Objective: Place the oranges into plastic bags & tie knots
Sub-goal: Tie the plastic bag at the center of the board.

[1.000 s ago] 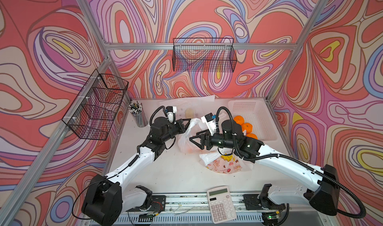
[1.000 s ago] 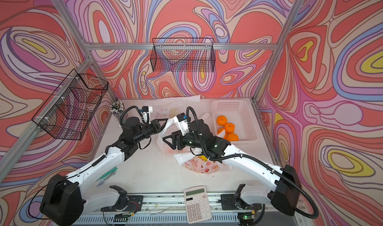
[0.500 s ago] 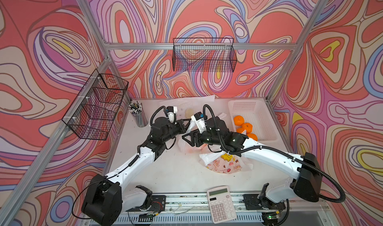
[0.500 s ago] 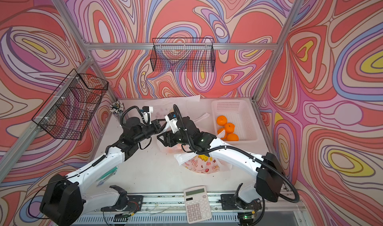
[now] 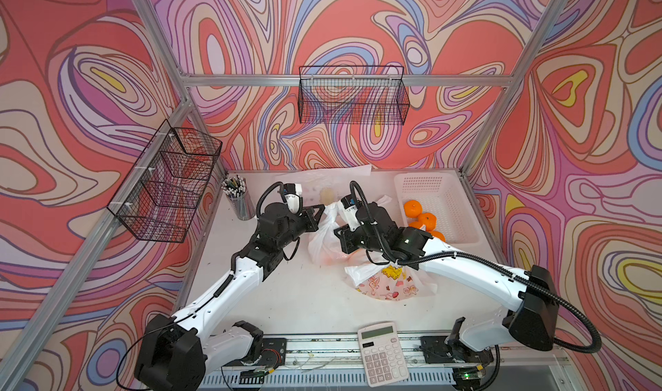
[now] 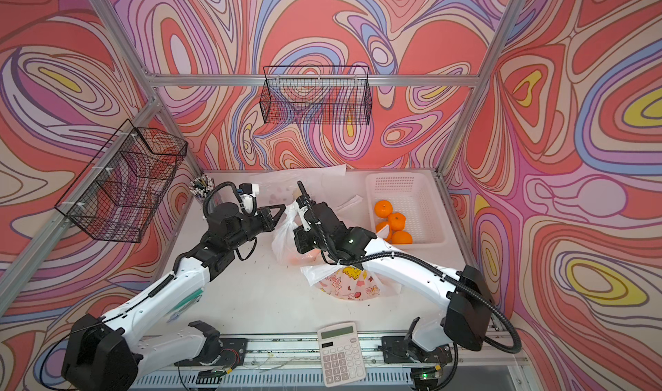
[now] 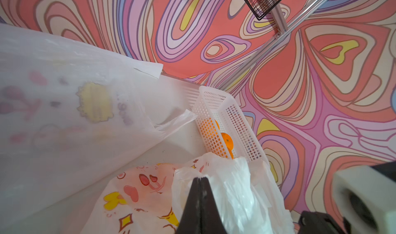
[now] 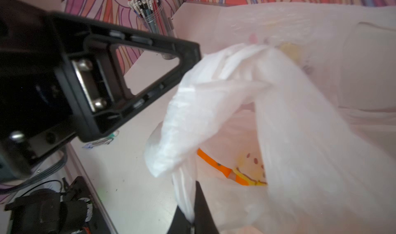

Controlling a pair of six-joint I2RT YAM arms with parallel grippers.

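Observation:
A thin white plastic bag (image 5: 324, 238) (image 6: 286, 238) stands mid-table, with an orange tint low inside it. My left gripper (image 5: 320, 209) (image 7: 200, 179) is shut on the bag's upper handle. My right gripper (image 8: 194, 203) is shut on a strip of the same bag's film lower down; in both top views its wrist hides the jaws. A second, cartoon-printed bag (image 5: 387, 285) (image 6: 351, 283) lies under my right arm. Several oranges (image 5: 422, 217) (image 6: 392, 221) (image 7: 227, 140) sit in the white basket (image 5: 440, 195). Knots are out of view.
Flat spare bags (image 5: 322, 181) lie at the back of the table. A pen cup (image 5: 238, 199) stands at the back left. A calculator (image 5: 382, 353) rests on the front rail. Black wire baskets (image 5: 353, 95) (image 5: 168, 181) hang on the walls.
My right gripper has moved down at the white bag and has shut on its film. The left gripper has kept its hold in place.

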